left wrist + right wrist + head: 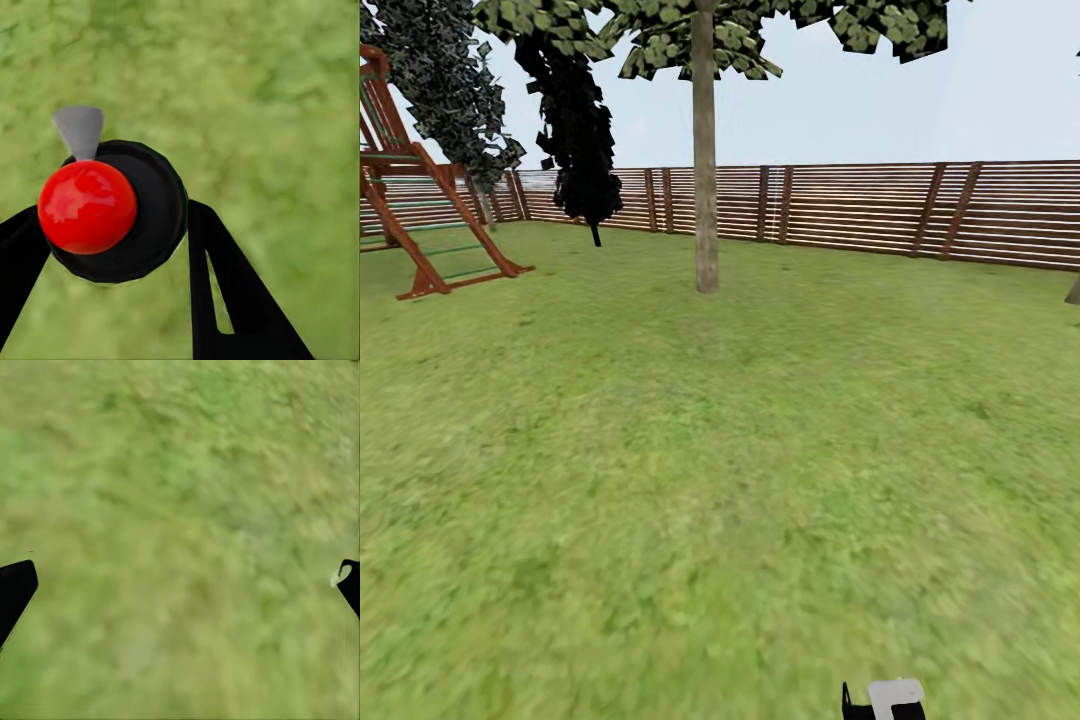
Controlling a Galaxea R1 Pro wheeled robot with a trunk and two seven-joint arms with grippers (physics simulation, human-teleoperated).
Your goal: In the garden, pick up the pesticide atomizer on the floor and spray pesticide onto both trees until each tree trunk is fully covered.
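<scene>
Lawn (660,480), fence (840,205), swing frame (420,200); atomizer (105,210) prob. gripped.

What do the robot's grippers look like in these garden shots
The left gripper has flat black fingers, wedge-shaped, one with a narrow slot cut through it. The right gripper shows two black finger tips at the picture's edges, plain, with no cables or markings visible.
</scene>
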